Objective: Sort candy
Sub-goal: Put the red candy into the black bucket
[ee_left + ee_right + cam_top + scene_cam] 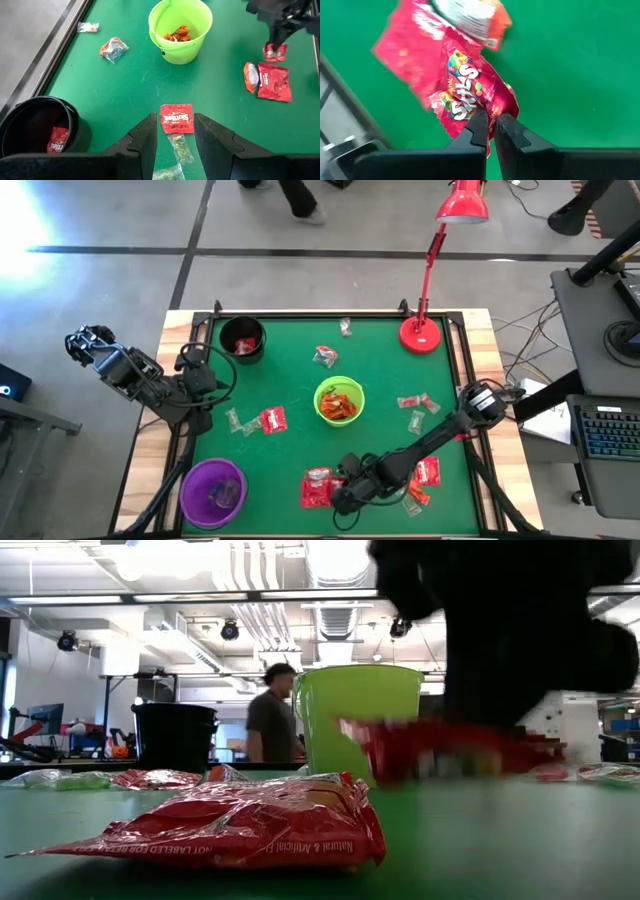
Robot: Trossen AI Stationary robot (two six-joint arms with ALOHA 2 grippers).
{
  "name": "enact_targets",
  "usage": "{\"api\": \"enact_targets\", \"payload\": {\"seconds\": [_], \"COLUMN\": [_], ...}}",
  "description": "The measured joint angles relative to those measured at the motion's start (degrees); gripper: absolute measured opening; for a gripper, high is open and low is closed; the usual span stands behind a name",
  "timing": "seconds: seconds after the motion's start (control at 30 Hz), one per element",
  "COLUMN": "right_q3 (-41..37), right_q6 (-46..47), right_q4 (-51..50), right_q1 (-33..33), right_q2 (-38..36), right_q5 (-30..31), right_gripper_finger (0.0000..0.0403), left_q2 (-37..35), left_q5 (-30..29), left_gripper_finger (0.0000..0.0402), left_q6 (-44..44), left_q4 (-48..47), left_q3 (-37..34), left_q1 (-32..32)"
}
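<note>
Candy sorting on a green table [300, 395], right gripper [490, 125] pinching the edge of a red Skittles packet [465, 92], apparently to lift it for sorting.

The lime-green bowl [339, 401], farther out from that gripper, holds orange-red sweets; a black bowl [242, 339] holds one red packet; a purple bowl [212, 491] sits nearby. The left gripper [174, 131] waits part-open over another packet lettered "Skittles" [176, 118]. In the low view, the nearest wrapper [235, 825] reads "Natural & Artificial".

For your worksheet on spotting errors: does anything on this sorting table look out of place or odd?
Nothing looks spilled or damaged. Loose candy still dots the green table, and the right gripper is shut on a red packet.
</note>
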Motion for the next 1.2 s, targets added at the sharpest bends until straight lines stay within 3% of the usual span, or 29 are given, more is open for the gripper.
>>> {"api": "enact_targets", "payload": {"seconds": [0.27,0.6,0.93,1.07,1.2], "right_q3": [12.1,27.7,33.0,34.0,35.5], "right_q6": [-5.3,-20.4,-35.4,-39.4,-42.8], "right_q4": [-15.4,-23.9,-24.9,-25.1,-25.0], "right_q1": [0.0,-3.9,-12.5,-15.4,-17.9], "right_q2": [-0.2,-0.3,-0.4,-0.4,-0.4], "right_q5": [2.7,14.4,16.0,15.2,14.1], "right_gripper_finger": [0.0008,0.0008,0.0008,0.0008,0.0008], "left_q2": [0.4,0.7,0.2,-0.1,-0.2], "left_q5": [0.0,-3.6,-6.5,-4.3,-1.1], "left_gripper_finger": [0.0111,0.0111,0.0099,0.0101,0.0115], "left_q6": [-2.5,-0.6,5.0,3.1,4.0], "left_q4": [0.0,0.6,6.8,8.2,15.3], "left_q3": [0.0,-0.5,-5.8,-9.3,-12.8], "left_q1": [0.0,0.8,7.1,9.9,12.5]}}
